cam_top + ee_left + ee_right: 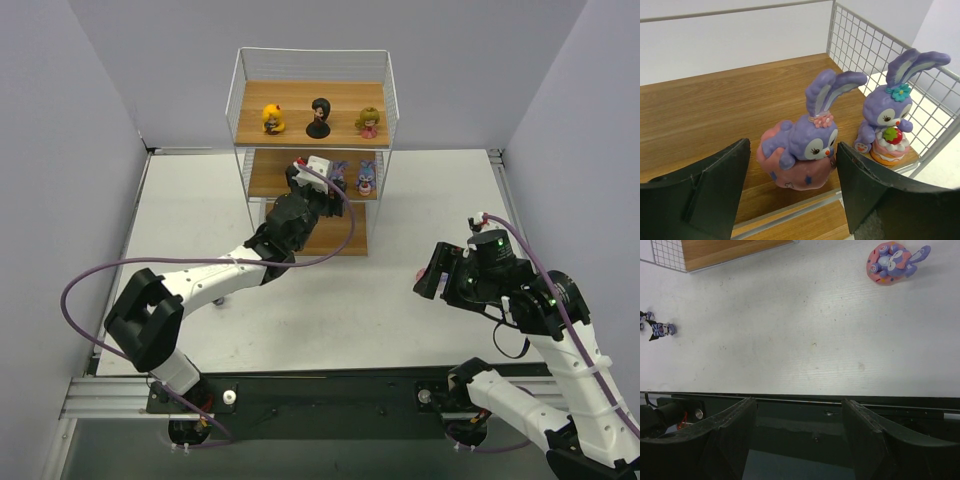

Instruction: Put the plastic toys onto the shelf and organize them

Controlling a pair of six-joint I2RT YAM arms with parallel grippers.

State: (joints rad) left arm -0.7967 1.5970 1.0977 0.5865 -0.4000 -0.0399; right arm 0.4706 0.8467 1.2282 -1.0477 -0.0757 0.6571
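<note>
The shelf (300,95) stands at the back, its top board holding a yellow doll (271,118), a black doll (319,117) and an olive-pink doll (368,122). My left gripper (322,170) reaches into the middle tier. In the left wrist view its open jaws (792,150) straddle a purple bunny on a pink cushion (800,157), which rests on the board (715,110). The right finger (860,180) is very close to it and the left one is apart. A second bunny with a strawberry cake (887,125) stands to its right. My right gripper (432,278) is open and empty (797,405).
On the white table (790,340) lie a purple bunny on a pink ring (890,257) and a small dark blue-purple figure (660,330). The shelf's wire side wall (865,45) stands close to the right of the bunny with the strawberry cake. A black rail (330,390) runs along the near edge.
</note>
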